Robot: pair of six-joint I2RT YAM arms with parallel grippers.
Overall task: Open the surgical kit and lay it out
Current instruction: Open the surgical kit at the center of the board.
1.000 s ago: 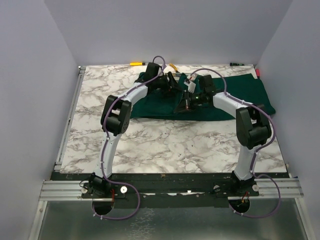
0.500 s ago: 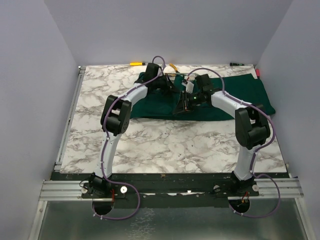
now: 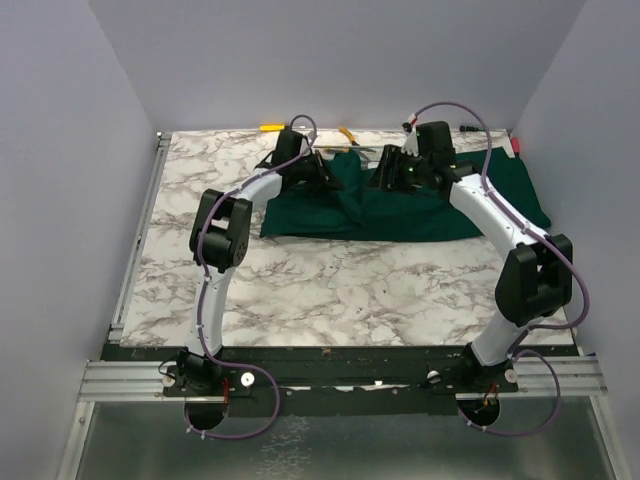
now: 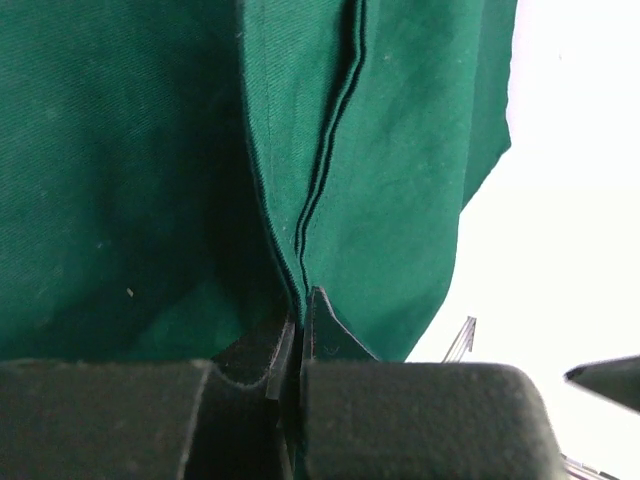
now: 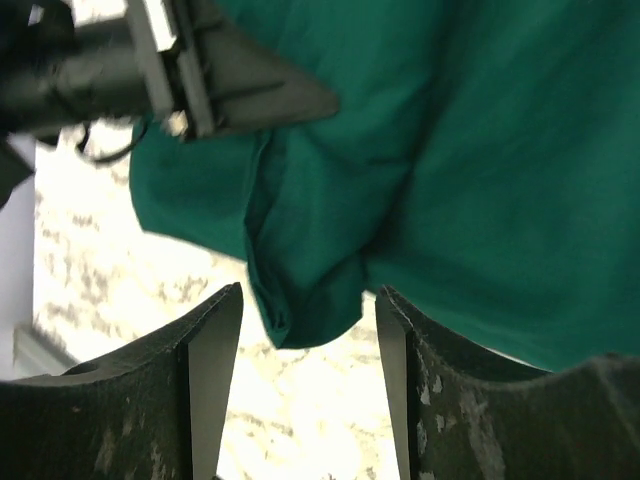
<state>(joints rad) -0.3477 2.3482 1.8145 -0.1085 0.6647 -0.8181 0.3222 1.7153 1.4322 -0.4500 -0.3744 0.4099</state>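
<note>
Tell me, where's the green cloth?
Top view: the green cloth lies far on the table, right of centre, a fold pinched by the left gripper.

You see a dark green cloth wrap (image 3: 400, 200) on a worktop (image 3: 330, 290) patterned as white marble with grey veins. Your left arm (image 3: 262, 190) and right arm (image 3: 495, 215) are white with black joints and purple cables (image 3: 203, 310). The small tool handle (image 3: 271, 127) looks yellow.

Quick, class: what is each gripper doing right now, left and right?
Left gripper: shut, pinching a fold of the green cloth.
Right gripper: open, holding nothing.
</note>
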